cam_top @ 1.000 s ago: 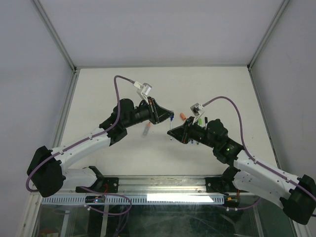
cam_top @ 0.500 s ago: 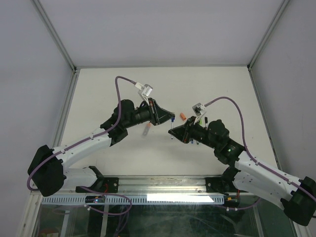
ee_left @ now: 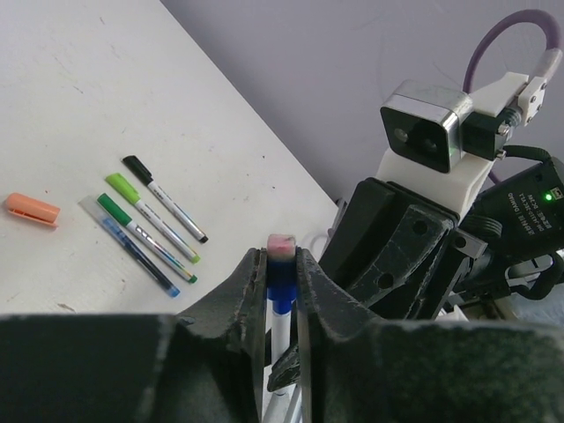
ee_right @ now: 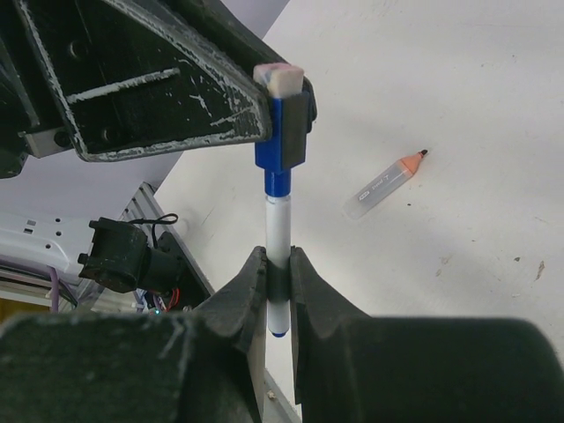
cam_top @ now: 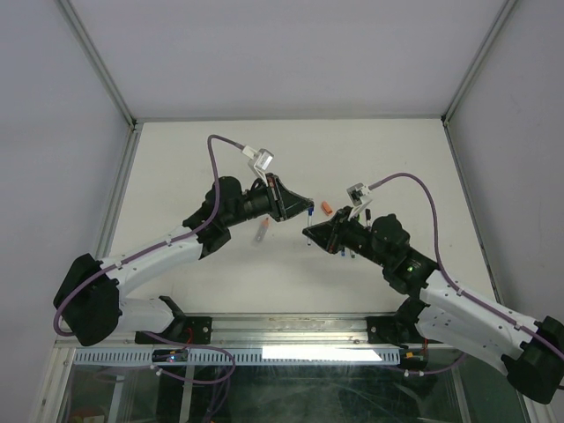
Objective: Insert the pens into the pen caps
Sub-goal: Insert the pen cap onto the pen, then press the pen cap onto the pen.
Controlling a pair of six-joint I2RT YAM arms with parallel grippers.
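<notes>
1. The left gripper (ee_left: 280,264) is pinched on a blue cap (ee_left: 281,284), a short stubby piece with a pale pink-white top face, at lower centre of the left wrist view
2. The right gripper (ee_right: 278,269) is pinched on a white-barrelled pen (ee_right: 278,227) at lower centre of the right wrist view; the pen stands upright, with its blue end showing below the fingers
3. The pen's narrow blue collar meets the underside of the blue cap, directly above the right gripper
4. In the overhead view, both grippers meet at centre frame, above the table (cam_top: 220,159)
5. Four pens (ee_left: 141,234) lie side by side at centre left of the left wrist view, with black, light green, dark green and blue ends; an orange cap (ee_left: 33,209) lies to their left
6. An orange-tipped pen (ee_right: 385,185) with a clear grey barrel lies uncapped at centre right of the right wrist view
</notes>
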